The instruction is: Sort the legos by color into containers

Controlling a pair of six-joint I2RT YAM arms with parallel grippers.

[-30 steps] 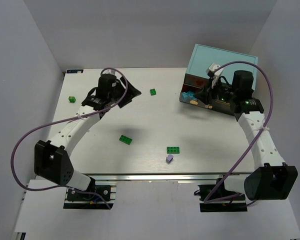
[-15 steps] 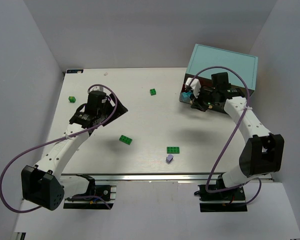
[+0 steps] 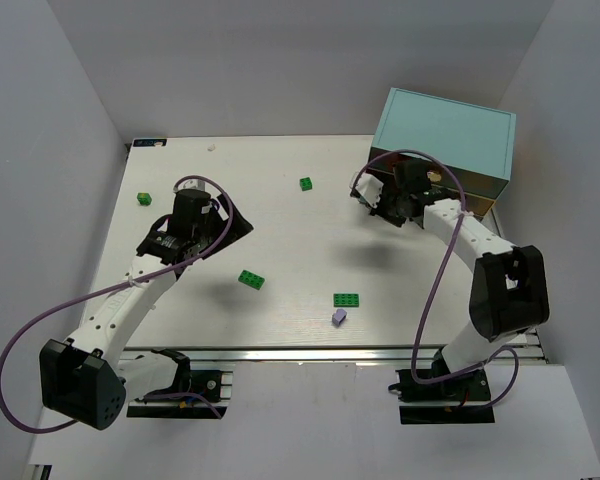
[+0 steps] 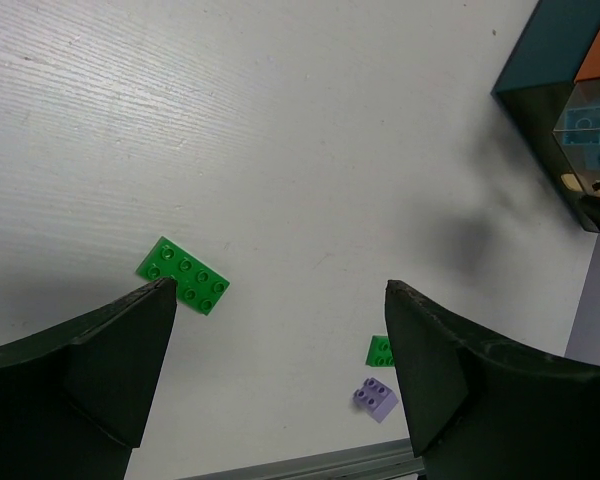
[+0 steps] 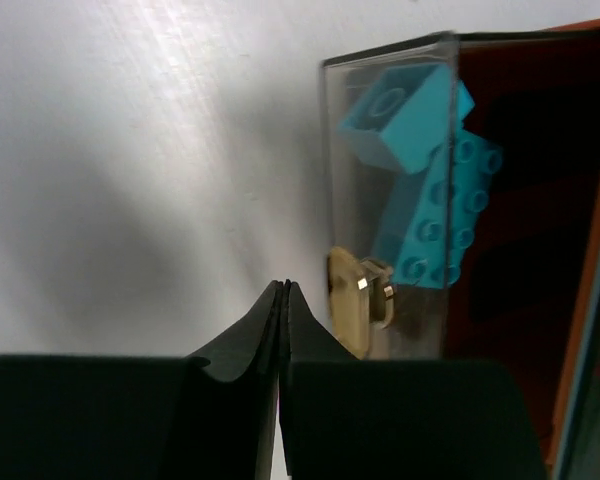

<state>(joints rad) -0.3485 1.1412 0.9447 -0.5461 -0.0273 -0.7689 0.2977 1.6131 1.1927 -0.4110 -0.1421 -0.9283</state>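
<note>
The light teal cabinet [image 3: 446,132] stands at the back right. In the right wrist view a clear drawer [image 5: 385,90] with a tan handle [image 5: 352,302] holds cyan-blue bricks [image 5: 425,205]. My right gripper [image 5: 283,287] is shut and empty, just left of that handle; in the top view it [image 3: 370,194] sits at the cabinet's front left corner. My left gripper [image 4: 278,288] is open and empty above the table [image 3: 300,235]; the top view shows it [image 3: 234,227] at left centre. Below it lie a green plate brick [image 4: 183,275], a second green brick [image 4: 380,350] and a lavender brick [image 4: 375,397].
The top view shows green bricks at the far left [image 3: 143,198], back middle [image 3: 306,183], centre [image 3: 250,279] and front centre [image 3: 346,299], with the lavender brick [image 3: 339,316] beside the last. The table's metal front edge [image 3: 300,352] is near.
My right arm has swung left and down, bringing its gripper to the cabinet's front left corner. My left arm has drawn back from the table's far side toward the middle.
</note>
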